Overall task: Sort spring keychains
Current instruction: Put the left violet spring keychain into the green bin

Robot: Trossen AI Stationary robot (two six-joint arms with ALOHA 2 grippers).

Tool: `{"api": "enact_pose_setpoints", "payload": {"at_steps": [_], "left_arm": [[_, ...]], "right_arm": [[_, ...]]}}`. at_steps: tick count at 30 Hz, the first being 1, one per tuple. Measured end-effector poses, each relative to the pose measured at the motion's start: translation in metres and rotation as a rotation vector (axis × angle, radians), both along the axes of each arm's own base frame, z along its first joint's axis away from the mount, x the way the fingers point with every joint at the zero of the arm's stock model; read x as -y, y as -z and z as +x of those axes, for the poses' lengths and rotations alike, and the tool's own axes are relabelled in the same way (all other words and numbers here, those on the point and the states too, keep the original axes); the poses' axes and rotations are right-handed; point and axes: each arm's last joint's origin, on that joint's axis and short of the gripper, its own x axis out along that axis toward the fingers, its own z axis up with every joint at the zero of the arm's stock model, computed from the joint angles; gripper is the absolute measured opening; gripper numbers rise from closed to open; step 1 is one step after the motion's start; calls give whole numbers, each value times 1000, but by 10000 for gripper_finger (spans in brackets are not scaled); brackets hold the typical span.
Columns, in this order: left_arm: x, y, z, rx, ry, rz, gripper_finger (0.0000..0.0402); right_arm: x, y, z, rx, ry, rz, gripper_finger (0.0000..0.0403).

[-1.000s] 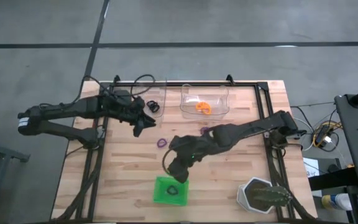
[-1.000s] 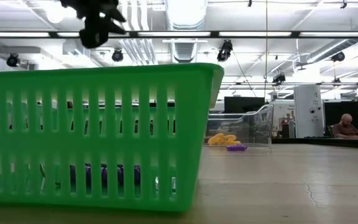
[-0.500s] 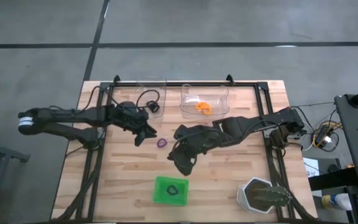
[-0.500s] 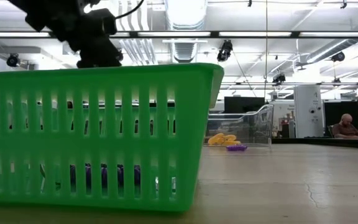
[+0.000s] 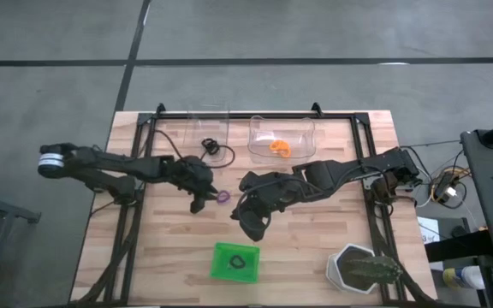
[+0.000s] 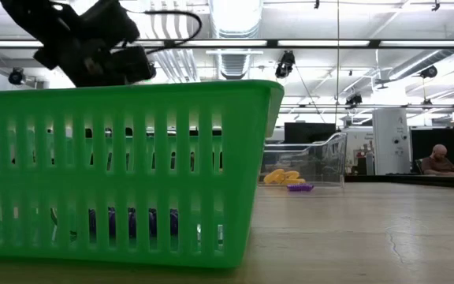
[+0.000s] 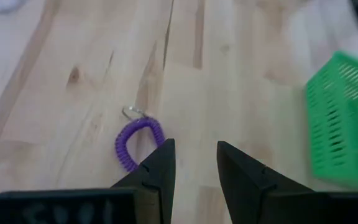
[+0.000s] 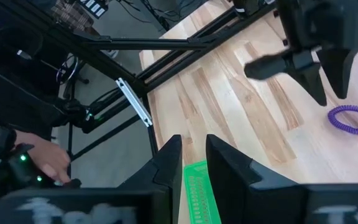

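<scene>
Matt wood table [image 5: 315, 231], slotted plastic green tray [image 5: 234, 262].

Bare table [image 5: 169, 239] lies open around the purple spring keychain [image 5: 222, 197]; only the left gripper [image 5: 202, 203] stands beside it. The right gripper [image 5: 251, 224] is clear of the way between it and the green tray [image 5: 234, 262].

A light wooden table [image 5: 178, 235] with plank seams sits in a black metal frame [image 5: 255, 112] on a grey concrete floor [image 5: 50, 34] crossed by dark lines — one running across at 12 o'clock of the table. At 3 o'clock stands a dark equipment stand [image 5: 491, 184] with cables. Across the table, the room shows long ceiling light strips [image 6: 345, 43], ducts and hanging fixtures — a seated person [image 6: 438, 160] at the far 3 o'clock side.
</scene>
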Motion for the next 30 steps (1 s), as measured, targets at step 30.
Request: {"api": "enact_pose_setpoints", "payload": {"at_steps": [30], "left_arm": [[-4, 62, 44, -229, -10, 22, 110]], "right_arm": [[1, 1, 1, 7, 42, -28, 61]]}}
